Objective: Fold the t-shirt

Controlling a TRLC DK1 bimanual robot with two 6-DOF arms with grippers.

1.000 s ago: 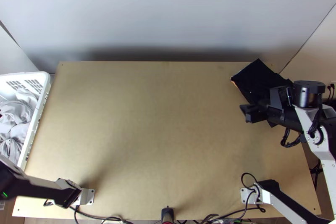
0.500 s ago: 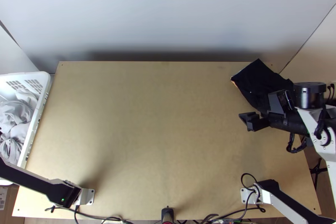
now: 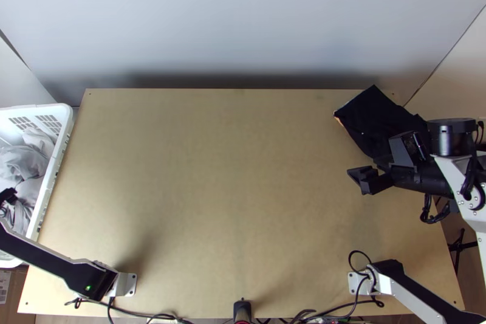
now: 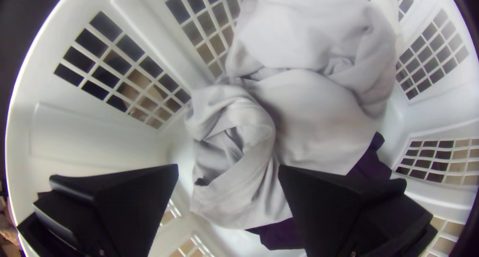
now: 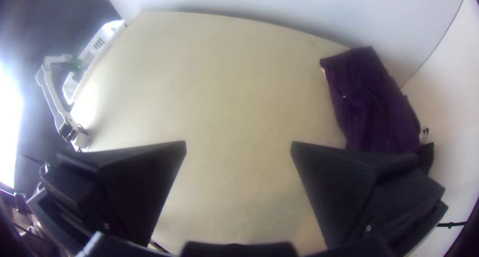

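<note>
Worktop (image 3: 231,202): light wood, pale walls behind its far edge and at its right.

Cloth, dark purple, nearly black from above (image 3: 373,117): one piece, laid at the far right corner of the worktop, its outer side reaching the right edge. Flat, lightly creased, a squarish end toward the far edge; a narrow pale orange strip on its left side. Number of layers cannot be told.

Basket, white plastic, lattice walls (image 3: 64,135): stands along the left edge of the worktop. Contents: light grey cloth (image 4: 314,107), bunched and twisted in soft heaps; dark purple cloth (image 4: 371,162), partly under the grey.

T-shirt: which of these pieces it is cannot be told.

Left claw (image 3: 8,195): at the basket, above the grey cloth. In the left wrist view, the claw (image 4: 228,168) stands wide, black fingers well apart, nothing gripped; contact with the cloth cannot be told.

Right claw (image 3: 358,181): above the right part of the worktop, beside the near end of the dark purple cloth. In the right wrist view, the claw (image 5: 238,144) stands wide, nothing between its fingers.

Fittings: black cables (image 3: 146,315) along the near edge; one small upright black device (image 3: 242,309) at the middle of that edge.
</note>
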